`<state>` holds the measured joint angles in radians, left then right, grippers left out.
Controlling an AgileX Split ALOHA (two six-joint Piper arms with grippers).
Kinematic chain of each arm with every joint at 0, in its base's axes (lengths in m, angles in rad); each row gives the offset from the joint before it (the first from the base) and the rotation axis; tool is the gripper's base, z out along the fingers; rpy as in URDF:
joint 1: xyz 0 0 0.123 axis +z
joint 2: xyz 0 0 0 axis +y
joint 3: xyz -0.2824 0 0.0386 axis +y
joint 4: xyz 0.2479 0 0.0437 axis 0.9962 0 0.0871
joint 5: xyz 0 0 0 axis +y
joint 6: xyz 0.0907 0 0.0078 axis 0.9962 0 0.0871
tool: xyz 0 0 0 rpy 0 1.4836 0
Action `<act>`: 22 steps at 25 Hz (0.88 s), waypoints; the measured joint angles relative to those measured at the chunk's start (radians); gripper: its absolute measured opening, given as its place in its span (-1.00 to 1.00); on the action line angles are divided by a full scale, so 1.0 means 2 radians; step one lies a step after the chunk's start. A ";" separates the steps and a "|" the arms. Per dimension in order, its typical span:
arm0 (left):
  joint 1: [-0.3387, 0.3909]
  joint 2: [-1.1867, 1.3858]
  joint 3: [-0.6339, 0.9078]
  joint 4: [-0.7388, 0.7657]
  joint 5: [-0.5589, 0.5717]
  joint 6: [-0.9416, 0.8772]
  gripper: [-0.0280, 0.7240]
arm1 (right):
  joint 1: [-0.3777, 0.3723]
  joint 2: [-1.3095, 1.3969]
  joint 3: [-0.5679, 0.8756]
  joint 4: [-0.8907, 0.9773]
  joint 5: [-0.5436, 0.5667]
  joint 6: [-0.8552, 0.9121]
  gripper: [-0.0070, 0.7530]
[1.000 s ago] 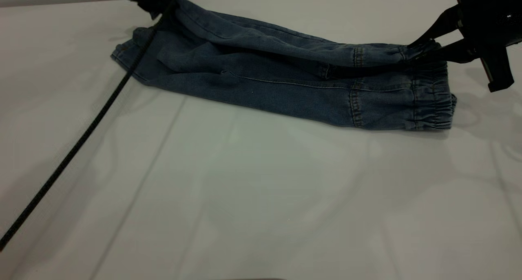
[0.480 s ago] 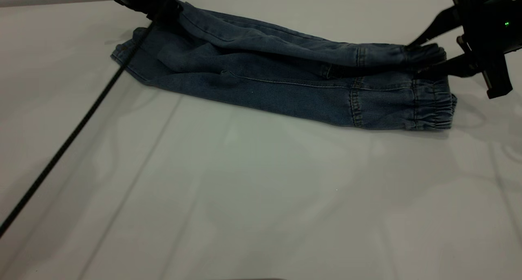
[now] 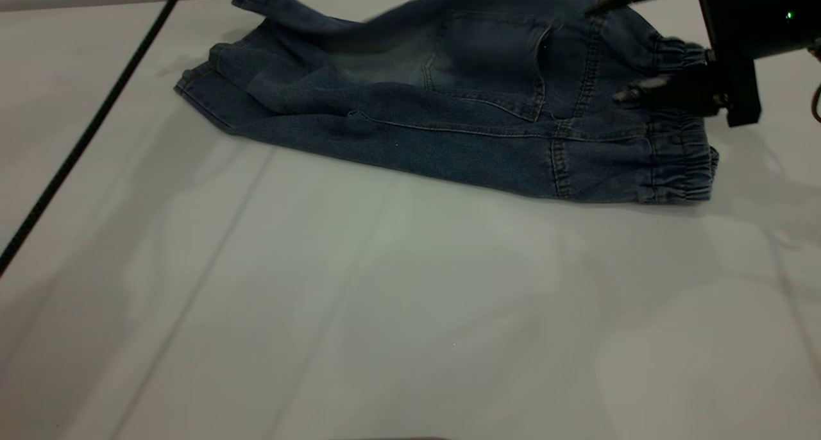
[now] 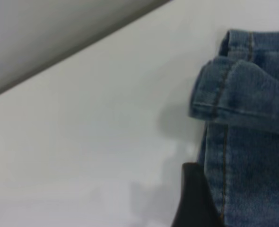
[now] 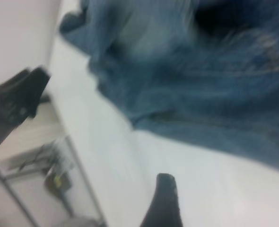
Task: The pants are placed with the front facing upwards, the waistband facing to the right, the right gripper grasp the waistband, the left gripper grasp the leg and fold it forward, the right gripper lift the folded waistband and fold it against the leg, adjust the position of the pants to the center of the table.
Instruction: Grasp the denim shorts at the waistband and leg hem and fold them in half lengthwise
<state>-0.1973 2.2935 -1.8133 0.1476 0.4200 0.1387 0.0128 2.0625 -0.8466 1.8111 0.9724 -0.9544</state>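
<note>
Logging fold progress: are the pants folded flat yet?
No: pants only half folded; the upper layer stands raised beside the open right pincer.

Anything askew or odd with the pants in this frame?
Yes. The far half of the pants is lifted with its pocket showing, not laid flat on the near half, and the leg ends at the left are rumpled, one hem poking up. The right gripper has its jaws apart at the waistband.

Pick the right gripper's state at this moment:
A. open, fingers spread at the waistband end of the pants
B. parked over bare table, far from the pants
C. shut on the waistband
A: the right gripper has its fingers wide apart at the waistband end of the pants, pinching nothing; the left gripper sits by the leg hem.
</note>
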 joint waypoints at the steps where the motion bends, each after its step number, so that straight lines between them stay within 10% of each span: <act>1: 0.000 -0.004 0.000 0.000 0.000 0.000 0.22 | 0.000 -0.005 0.000 -0.003 0.009 -0.005 0.53; 14: -0.001 -0.014 0.000 -0.002 0.053 -0.002 0.21 | 0.000 -0.064 0.012 -0.259 -0.059 0.111 0.53; 22: -0.013 -0.014 0.000 -0.004 0.057 -0.002 0.12 | 0.000 -0.022 0.021 -0.247 -0.106 0.120 0.53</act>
<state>-0.2230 2.2653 -1.8133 0.1394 0.5339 0.1343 0.0120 2.0186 -0.8037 1.3177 0.7599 -0.7142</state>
